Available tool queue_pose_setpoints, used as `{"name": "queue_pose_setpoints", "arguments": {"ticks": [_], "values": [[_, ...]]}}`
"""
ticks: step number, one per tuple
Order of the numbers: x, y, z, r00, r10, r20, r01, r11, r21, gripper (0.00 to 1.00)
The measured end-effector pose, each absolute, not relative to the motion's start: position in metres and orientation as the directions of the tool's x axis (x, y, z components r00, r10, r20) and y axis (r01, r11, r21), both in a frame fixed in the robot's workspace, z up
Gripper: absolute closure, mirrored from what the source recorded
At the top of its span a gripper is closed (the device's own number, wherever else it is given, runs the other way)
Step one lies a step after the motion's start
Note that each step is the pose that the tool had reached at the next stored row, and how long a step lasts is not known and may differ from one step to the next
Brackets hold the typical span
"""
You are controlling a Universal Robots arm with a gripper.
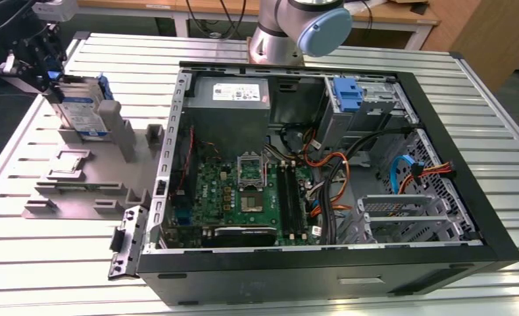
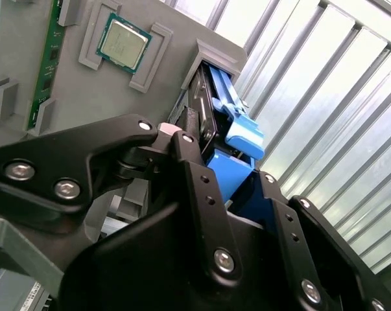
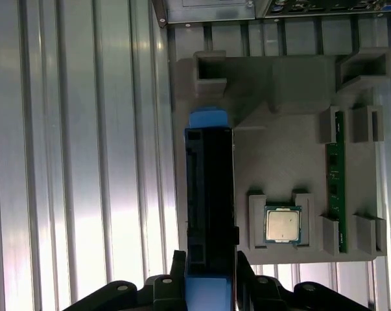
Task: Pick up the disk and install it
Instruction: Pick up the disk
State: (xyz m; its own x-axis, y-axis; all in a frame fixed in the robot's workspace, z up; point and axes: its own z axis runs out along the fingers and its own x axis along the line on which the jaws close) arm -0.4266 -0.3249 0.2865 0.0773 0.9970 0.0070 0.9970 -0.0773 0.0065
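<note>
Computer case (image 1: 329, 273): we see it open, black, on the slatted metal table (image 1: 31, 276).
Motherboard (image 1: 241, 194): green, flat inside the case.
Grey holder (image 1: 75, 197): we find it beside the case, at the exterior view's left.
Processor (image 3: 283, 225): it sits in a holder pocket.
Memory stick (image 3: 334, 188): green, near the processor.

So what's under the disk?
The disk stands on edge in the grey holder, which sits on the slatted table. The holder hides its bottom edge.
</note>
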Motion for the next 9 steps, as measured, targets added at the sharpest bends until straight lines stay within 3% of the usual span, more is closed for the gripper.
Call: {"name": "queue_pose_setpoints", "arguments": {"ticks": [9], "values": [[-0.4266, -0.3249, 0.2863, 0.077, 0.997, 0.007, 0.997, -0.077, 0.007, 0.63]]}}
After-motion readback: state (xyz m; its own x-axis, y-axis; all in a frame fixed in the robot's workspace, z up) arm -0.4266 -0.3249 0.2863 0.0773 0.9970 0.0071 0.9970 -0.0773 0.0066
